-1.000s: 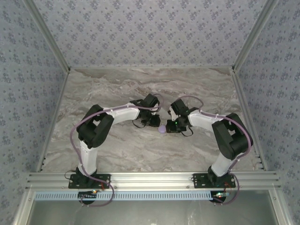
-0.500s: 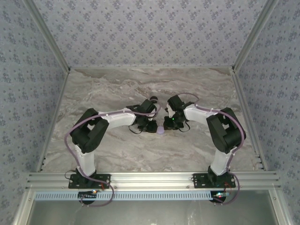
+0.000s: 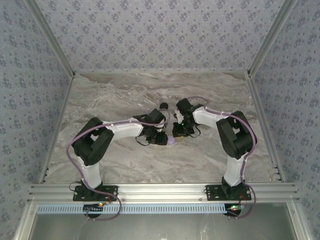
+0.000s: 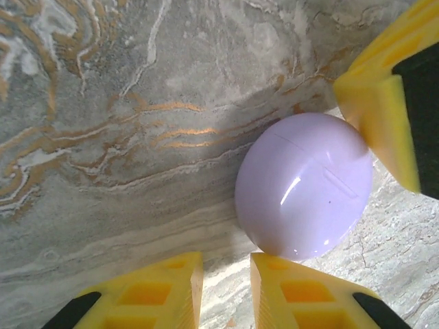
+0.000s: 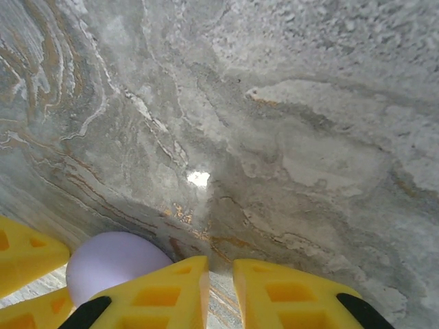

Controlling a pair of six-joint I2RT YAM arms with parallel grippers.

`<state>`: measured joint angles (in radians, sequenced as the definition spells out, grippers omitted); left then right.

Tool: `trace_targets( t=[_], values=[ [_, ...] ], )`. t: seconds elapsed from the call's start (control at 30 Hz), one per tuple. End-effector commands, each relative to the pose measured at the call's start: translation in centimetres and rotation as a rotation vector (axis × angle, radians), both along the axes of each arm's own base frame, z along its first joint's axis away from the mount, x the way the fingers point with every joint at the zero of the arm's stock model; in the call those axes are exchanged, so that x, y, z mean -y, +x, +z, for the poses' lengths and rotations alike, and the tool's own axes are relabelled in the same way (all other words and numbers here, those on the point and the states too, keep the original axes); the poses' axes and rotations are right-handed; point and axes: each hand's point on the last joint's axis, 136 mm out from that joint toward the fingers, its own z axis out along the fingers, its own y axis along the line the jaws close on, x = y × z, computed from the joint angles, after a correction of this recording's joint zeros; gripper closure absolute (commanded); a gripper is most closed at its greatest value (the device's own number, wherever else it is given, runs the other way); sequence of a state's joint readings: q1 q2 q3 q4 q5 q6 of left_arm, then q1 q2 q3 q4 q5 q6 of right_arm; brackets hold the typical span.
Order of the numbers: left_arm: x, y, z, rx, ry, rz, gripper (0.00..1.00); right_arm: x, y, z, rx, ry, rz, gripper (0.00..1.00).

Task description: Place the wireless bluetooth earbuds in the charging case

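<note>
— Looking like a robotics lab test cell.
— Going by what?
— Going by aluminium framing [image 3: 165, 190] boxing in a marble-patterned bench [image 3: 125, 165], patterned backdrop walls [image 3: 160, 35] standing around it, cabled left arm [image 3: 122, 128] and right arm [image 3: 212, 116] sitting bolted onto that framing.

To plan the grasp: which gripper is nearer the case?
Left, narrowly. The left gripper has the case right at its fingertips; the right gripper stands beside it, slightly off.
</note>
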<state>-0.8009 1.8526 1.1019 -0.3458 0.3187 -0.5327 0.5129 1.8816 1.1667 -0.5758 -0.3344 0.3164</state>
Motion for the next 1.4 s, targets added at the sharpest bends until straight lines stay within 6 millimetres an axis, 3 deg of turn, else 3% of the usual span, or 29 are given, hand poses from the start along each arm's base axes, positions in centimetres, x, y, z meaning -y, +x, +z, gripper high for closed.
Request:
trace_targets(
  t=[0.0,0.23,0.4,0.53,0.67,0.9,1.37],
  values=[
    [1.9,-0.4,2.1,0.012,-0.1,-0.03,0.73,-2.9,3.3,-0.2,0.11,0.068,0.045,0.76],
    [2.2,-0.8,2.9,0.008,-0.143,-0.034,0.69,-2.9,4.4,0.2,0.13,0.045,0.046,0.73],
    [1.4,-0.2,4.1,0.045,-0.134,-0.018,0.65,-0.9,5.4,1.2,0.16,0.022,-0.01,0.67],
    [0.5,0.7,5.2,0.067,-0.163,0.009,0.61,0.6,5.6,3.5,0.2,0.072,-0.062,0.64],
    [-0.1,1.5,5.8,0.063,-0.226,0.057,0.56,1.2,3.1,4.1,0.165,0.148,-0.069,0.63],
    [0.1,1.7,5.1,0.012,-0.35,0.137,0.49,-0.6,0.0,3.9,0.075,0.309,-0.047,0.62],
    [0.6,1.1,2.8,-0.032,-0.355,0.188,0.44,-1.6,-1.2,2.1,0.024,0.294,-0.036,0.69]
  ],
)
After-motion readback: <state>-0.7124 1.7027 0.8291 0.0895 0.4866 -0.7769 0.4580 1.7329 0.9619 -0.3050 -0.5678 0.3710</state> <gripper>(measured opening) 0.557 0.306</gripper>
